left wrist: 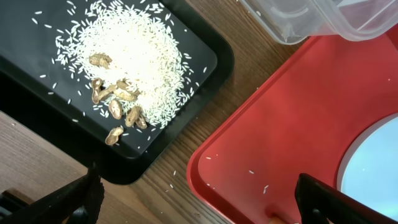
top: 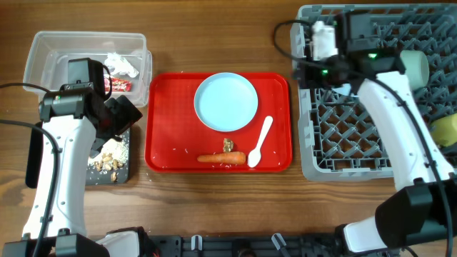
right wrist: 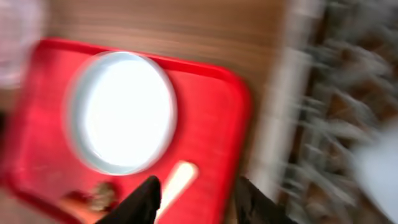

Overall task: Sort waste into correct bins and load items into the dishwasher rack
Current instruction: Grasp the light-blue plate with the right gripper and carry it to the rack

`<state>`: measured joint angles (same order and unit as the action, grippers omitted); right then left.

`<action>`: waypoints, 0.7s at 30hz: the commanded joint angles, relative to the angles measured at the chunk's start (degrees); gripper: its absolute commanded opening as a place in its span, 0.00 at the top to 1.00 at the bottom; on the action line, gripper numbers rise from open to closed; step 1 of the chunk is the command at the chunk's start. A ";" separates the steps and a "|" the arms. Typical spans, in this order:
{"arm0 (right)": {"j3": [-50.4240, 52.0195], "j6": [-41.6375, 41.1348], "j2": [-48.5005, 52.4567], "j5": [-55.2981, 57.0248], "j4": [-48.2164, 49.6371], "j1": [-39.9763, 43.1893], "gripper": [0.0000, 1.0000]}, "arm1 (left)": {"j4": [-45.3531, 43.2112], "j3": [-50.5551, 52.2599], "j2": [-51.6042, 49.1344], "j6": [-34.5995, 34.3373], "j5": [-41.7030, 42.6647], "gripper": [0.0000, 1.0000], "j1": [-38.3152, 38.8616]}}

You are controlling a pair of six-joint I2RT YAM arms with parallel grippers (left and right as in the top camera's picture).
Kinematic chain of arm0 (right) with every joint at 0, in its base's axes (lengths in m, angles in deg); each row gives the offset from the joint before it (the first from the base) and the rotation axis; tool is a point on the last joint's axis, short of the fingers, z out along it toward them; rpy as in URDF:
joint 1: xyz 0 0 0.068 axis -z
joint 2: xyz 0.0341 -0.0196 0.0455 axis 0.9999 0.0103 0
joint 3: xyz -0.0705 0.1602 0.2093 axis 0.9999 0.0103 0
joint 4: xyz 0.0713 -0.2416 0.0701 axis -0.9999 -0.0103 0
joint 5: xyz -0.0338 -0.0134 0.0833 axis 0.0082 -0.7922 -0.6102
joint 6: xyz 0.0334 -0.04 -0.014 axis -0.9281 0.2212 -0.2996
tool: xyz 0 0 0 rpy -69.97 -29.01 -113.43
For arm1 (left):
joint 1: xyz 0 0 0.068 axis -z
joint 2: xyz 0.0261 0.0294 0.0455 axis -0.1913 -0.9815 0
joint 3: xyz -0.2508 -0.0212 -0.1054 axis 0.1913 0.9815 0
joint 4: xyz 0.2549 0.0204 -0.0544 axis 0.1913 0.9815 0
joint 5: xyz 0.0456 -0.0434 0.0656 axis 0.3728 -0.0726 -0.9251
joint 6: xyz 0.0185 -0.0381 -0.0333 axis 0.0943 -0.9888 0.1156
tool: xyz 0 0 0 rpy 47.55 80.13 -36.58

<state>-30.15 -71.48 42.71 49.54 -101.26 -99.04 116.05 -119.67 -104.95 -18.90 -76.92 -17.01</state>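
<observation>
A light blue plate (top: pixel 226 101), a white spoon (top: pixel 260 141), an orange carrot (top: pixel 221 158) and a brown scrap (top: pixel 228 145) lie on the red tray (top: pixel 161 143). The clear tub (top: pixel 43 57) holds the white tissue (top: pixel 123 66) and the red wrapper (top: pixel 118 84). The black tray (left wrist: pixel 25 81) holds rice (left wrist: pixel 143 56) and brown scraps (left wrist: pixel 118 99). My left gripper (left wrist: pixel 199 205) is open and empty, above the gap between the black tray and the red tray (left wrist: pixel 280 124). My right gripper (right wrist: pixel 199 205) is open and empty, above the grey rack's (top: pixel 343 143) left edge. The right wrist view is blurred but shows the plate (right wrist: pixel 121 112) and spoon (right wrist: pixel 177 177).
A pale green bowl (top: pixel 415 66) and a yellow cup (top: pixel 446 130) sit in the rack at the right. I cannot make out the light blue bowl. Loose rice grains lie on the wood and on the red tray. Both arms' cables hang near the table's sides.
</observation>
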 commanded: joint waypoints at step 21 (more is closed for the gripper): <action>-0.57 -23.17 26.56 12.48 10.40 -13.77 0.90 | 0.02 -0.26 0.70 -0.52 0.11 0.00 -0.31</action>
<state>-30.17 -93.03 68.33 60.62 -91.25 -112.85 116.05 -119.67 -104.95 -18.90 -76.92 -17.01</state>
